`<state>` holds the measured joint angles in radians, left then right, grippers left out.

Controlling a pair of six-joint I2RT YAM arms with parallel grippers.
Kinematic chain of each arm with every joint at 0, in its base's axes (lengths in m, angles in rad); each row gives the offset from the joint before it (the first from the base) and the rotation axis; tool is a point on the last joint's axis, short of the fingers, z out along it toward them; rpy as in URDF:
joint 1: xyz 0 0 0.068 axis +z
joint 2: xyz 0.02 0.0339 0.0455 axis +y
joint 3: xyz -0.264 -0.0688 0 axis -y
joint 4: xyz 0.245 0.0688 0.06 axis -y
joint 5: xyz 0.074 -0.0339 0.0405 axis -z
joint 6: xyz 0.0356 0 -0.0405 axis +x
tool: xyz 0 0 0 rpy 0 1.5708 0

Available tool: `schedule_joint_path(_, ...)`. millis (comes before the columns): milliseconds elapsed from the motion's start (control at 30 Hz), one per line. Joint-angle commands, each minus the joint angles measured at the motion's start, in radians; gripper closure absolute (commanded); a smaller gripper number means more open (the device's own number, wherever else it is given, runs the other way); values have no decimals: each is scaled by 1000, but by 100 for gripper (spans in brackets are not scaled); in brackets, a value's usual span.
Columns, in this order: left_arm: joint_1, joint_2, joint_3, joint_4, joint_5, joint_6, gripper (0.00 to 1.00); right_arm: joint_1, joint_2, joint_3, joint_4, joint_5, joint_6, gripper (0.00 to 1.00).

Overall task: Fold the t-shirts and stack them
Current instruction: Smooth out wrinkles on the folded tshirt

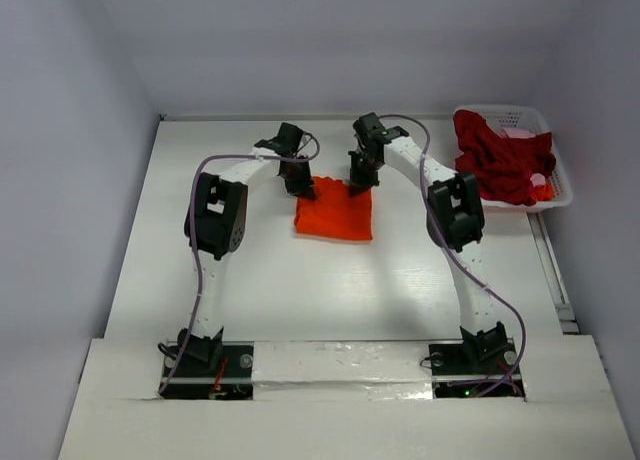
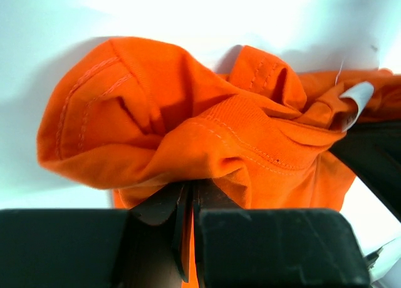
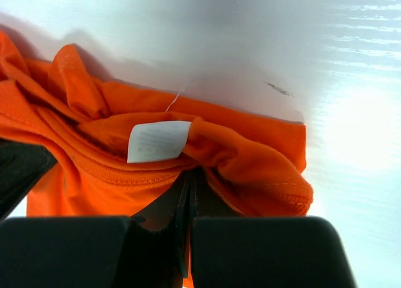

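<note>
While both arms are reaching out over the table (image 1: 250, 280), each one is pinching the far edge of the orange shirt (image 1: 334, 212). The left gripper (image 2: 190, 194) is clamping a bunched fold of cloth at the shirt's far left corner. The right gripper (image 3: 190, 181) is squeezing the collar seam just beside the white label (image 3: 158, 141). Both sets of jaws are closed tight on fabric, with no gap showing. The shirt is lying as a rough rectangle in the middle of the table, between the two arms. The dark red shirt (image 1: 500, 165) is sitting in a heap in the basket (image 1: 562, 195) at the far right, with a bit of pink cloth (image 1: 522, 133) peeping out behind it.

Judging by the grip, the arms are getting ready to bring this far edge over toward the near hem. To do that well, both grippers should be rising together and level, staying just far enough apart that the edge is pulled straight rather than sagging. The cloth is crumpled at both pinches, so a gentle outward tug looks wise. The edge should be resting flat on the near hem before either gripper is letting go.
</note>
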<state>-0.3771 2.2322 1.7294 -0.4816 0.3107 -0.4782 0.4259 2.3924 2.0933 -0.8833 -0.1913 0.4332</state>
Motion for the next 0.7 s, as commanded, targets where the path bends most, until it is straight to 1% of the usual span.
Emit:
schedule_joint_path(0, 26, 63, 24, -40, -88, 30, 100, -10, 11, 63, -16, 0, -17, 100)
schedule_joint_path(133, 35, 83, 76, -57, -90, 38, 100, -19, 33, 102, -28, -3, -19, 100)
schedule_joint_path(300, 35, 73, 73, -58, -93, 38, 100, -30, 57, 132, -36, -11, -31, 100)
schedule_joint_path(667, 35, 23, -60, -5, -71, 23, 100, -30, 91, 188, -52, -13, -34, 100)
